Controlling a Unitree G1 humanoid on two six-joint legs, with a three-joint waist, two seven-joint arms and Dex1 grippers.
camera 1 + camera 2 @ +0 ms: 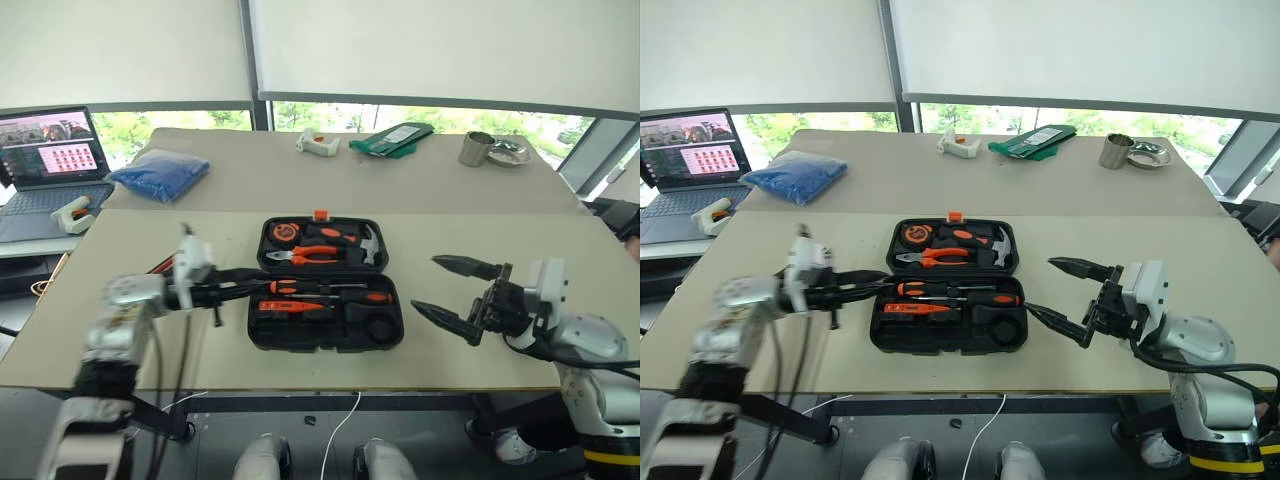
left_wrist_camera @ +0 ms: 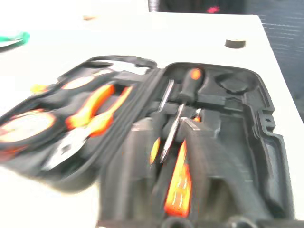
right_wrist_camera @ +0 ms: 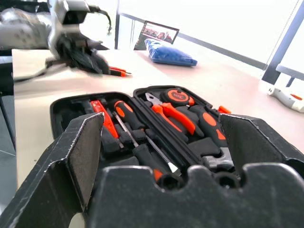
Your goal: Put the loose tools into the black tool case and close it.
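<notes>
Left gripper [image 1: 232, 276]: reaching level toward the case's left edge; whether its fingers are parting cannot be told.
Right gripper [image 1: 440, 287]: hovering just right of the case, 2 black fingers spread wide apart, gripping nothing.
Black tool case [image 1: 325, 285]: lying open on the near table, between the 2 grippers, orange latch at its far rim.
Near half: holding 2 black-and-orange screwdrivers [image 1: 330, 291], 1 utility knife [image 1: 290, 307].
Far half: holding 1 pliers [image 1: 315, 253], 1 hammer [image 1: 368, 244], 1 tape measure [image 1: 285, 232].
Loose on table: 2 orange-tipped tools [image 3: 118, 71] lying beside the left arm.
Surroundings: 1 blue bag [image 1: 160, 173], 1 laptop [image 1: 50, 170], 1 metal cup [image 1: 476, 149], well behind.
</notes>
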